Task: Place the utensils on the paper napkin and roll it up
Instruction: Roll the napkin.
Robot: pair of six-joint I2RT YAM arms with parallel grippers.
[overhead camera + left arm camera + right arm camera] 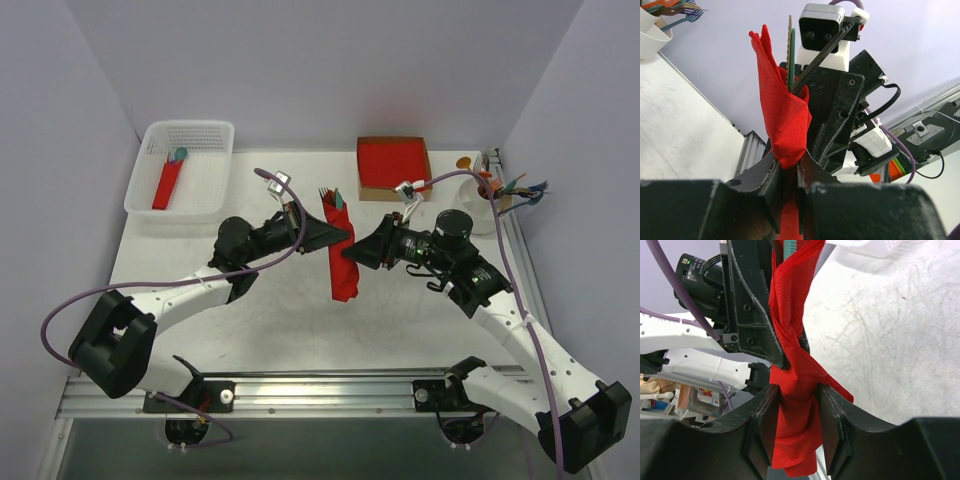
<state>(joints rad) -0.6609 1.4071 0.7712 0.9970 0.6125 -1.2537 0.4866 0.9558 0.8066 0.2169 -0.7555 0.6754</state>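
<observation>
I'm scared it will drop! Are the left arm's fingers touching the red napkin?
Touching. The left wrist view shows the left fingers squeezing the red paper napkin from both sides, no gap.

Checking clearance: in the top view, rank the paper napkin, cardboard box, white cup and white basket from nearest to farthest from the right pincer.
1. paper napkin, between the right pincer fingers.
2. cardboard box, just beyond it.
3. white cup, at right edge.
4. white basket, back left.

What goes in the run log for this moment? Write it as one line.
stage: roll-up | paper napkin: wrapped round utensils, tines showing | left end effector: shut on napkin | right end effector: shut on napkin
</observation>
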